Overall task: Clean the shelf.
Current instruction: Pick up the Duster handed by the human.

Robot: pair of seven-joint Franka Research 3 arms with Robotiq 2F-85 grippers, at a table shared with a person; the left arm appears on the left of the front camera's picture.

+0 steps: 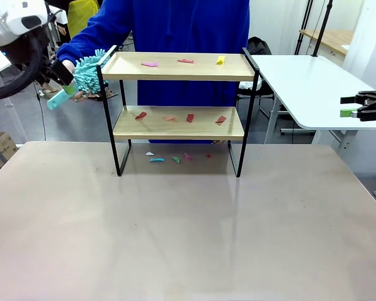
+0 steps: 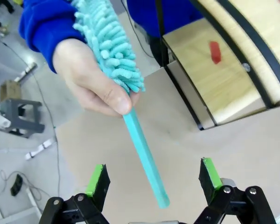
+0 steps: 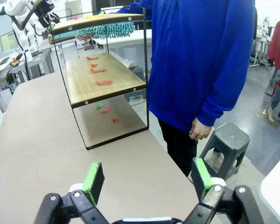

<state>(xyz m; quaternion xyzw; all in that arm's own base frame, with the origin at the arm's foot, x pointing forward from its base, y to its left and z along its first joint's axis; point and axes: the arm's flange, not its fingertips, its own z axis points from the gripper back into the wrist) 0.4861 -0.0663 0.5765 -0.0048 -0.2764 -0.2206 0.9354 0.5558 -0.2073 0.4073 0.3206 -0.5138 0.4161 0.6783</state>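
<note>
The shelf (image 1: 178, 74) stands mid-table, a two-tier rack of light wood boards in a black frame, also in the right wrist view (image 3: 100, 84). Paper scraps (image 1: 185, 61) lie on both boards, and more scraps (image 1: 158, 159) on the table under it. A person's hand (image 2: 95, 88) holds a teal fluffy duster (image 1: 88, 68) by the shelf's left end. Its handle (image 2: 142, 142) points down between the open jaws of my left gripper (image 2: 153, 179), untouched by the green pads (image 2: 97, 179). My right gripper (image 3: 147, 179) is open and empty, off to the right (image 1: 354, 106).
The person in a blue top (image 1: 188, 25) stands behind the shelf. A second white table (image 1: 313, 81) sits at the back right. A grey stool (image 3: 226, 140) stands on the floor beside the person. The near half of the table (image 1: 188, 238) is bare.
</note>
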